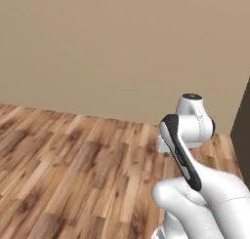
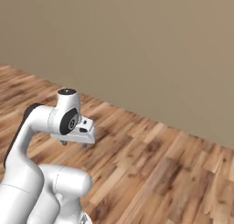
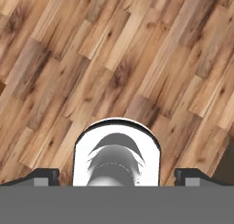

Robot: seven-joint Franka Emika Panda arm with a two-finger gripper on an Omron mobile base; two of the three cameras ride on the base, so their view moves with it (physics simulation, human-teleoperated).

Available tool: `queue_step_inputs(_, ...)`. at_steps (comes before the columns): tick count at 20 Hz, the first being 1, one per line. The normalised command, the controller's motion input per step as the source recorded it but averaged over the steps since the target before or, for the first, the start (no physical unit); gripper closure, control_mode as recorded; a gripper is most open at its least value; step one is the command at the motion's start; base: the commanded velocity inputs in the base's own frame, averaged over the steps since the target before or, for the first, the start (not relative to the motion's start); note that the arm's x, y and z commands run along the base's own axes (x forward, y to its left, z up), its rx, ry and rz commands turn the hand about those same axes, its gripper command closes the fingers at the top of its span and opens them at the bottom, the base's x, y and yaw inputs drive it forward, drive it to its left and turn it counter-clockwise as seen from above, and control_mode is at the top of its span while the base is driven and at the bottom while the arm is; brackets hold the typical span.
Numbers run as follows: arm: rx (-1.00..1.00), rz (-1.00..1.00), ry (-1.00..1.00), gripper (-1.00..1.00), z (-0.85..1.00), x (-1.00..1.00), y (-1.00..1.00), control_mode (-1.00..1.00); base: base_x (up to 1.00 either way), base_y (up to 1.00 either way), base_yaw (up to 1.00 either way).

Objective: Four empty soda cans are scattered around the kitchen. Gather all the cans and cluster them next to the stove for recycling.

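The soda cans and the stove are out of view. My gripper (image 2: pixel 74 144) hangs from the folded arm and points down at the kitchen's brown plank floor (image 2: pixel 151 173). In the hand view the gripper (image 3: pixel 117 176) is open, its two dark fingertips (image 3: pixel 43 175) standing far apart at the bottom edge with nothing held between them. Below it lies only the plank floor (image 3: pixel 114 58).
A plain beige wall (image 1: pixel 122 48) closes off the floor ahead, running across both base views (image 2: pixel 151 49). A dark vertical edge of some furniture (image 1: pixel 242 130) stands at the far right. Open floor (image 1: pixel 63 174) stretches to the left of the arm.
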Motion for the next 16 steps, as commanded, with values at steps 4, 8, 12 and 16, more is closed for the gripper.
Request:
queue_step_inputs(4,0.0,0.0,0.0,-1.0,0.0,0.0,0.0,1.0,1.0,-0.12,0.66)
queue_step_inputs(8,0.0,0.0,0.0,-1.0,0.0,0.0,0.0,1.0,1.0,-0.16,0.69)
queue_step_inputs(12,0.0,0.0,0.0,-1.0,0.0,0.0,0.0,1.0,0.85,-0.16,0.73)
queue_step_inputs(16,0.0,0.0,0.0,-1.0,0.0,0.0,0.0,1.0,0.81,-0.26,0.74)
